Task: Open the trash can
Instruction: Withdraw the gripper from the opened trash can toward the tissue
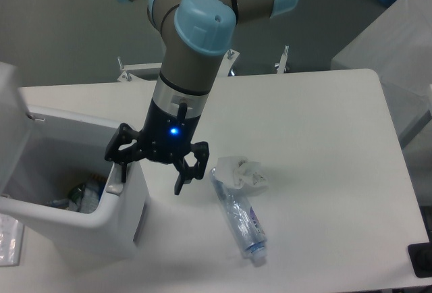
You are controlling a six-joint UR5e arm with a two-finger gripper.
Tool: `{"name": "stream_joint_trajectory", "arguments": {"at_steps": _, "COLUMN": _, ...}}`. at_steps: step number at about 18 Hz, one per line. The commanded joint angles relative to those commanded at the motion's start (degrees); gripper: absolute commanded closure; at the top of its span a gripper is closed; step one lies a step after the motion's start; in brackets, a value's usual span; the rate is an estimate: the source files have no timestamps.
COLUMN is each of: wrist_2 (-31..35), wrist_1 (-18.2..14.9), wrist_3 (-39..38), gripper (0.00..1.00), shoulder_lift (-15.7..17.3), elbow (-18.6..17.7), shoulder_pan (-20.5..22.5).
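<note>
Here, claw (pixel 150 176): spread wide, nothing gripped between its fingers; the left finger (pixel 118 165) sits at the grey tab (pixel 115 186) on the bin's front rim, apparently touching it, the right finger (pixel 185 175) hangs free over the surface (pixel 317 144).
Arm (pixel 196 57): comes down from the top of the view, wrist pointing downward and tilted toward the bin, a blue light lit on the wrist.
Trash can (pixel 74 219): at the left edge of the surface, lid (pixel 12 124) swung up at the far left, inside exposed with some rubbish at the bottom.
Plastic bottle (pixel 239 222): lying flat, just right of the claw.
Crumpled wrapper (pixel 241 171): touching the bottle's upper end.
</note>
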Motion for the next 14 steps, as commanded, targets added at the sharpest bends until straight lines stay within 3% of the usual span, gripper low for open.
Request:
{"name": "stream_joint_trajectory", "arguments": {"at_steps": 3, "wrist_2": 0.00, "wrist_1": 0.26, "wrist_3": 0.96, "gripper": 0.00, "shoulder_lift": -0.52, "elbow": 2.37, "shoulder_pan": 1.05}}
{"name": "stream_joint_trajectory", "arguments": {"at_steps": 7, "wrist_2": 0.87, "wrist_1": 1.58, "wrist_3": 9.29, "gripper": 0.00, "shoulder_lift": -2.55, "elbow": 3.08, "shoulder_pan": 4.47}}
{"name": "stream_joint_trajectory", "arguments": {"at_steps": 10, "wrist_2": 4.29, "wrist_1": 1.41, "wrist_3": 17.21, "gripper": 0.00, "shoulder_lift": -3.16, "elbow": 2.47, "shoulder_pan": 6.32}}
{"name": "stream_joint_trajectory", "arguments": {"at_steps": 14, "wrist_2": 10.09, "wrist_1": 1.58, "wrist_3": 19.07, "gripper": 0.00, "shoulder_lift": -5.88, "elbow": 2.29, "shoulder_pan": 9.48}}
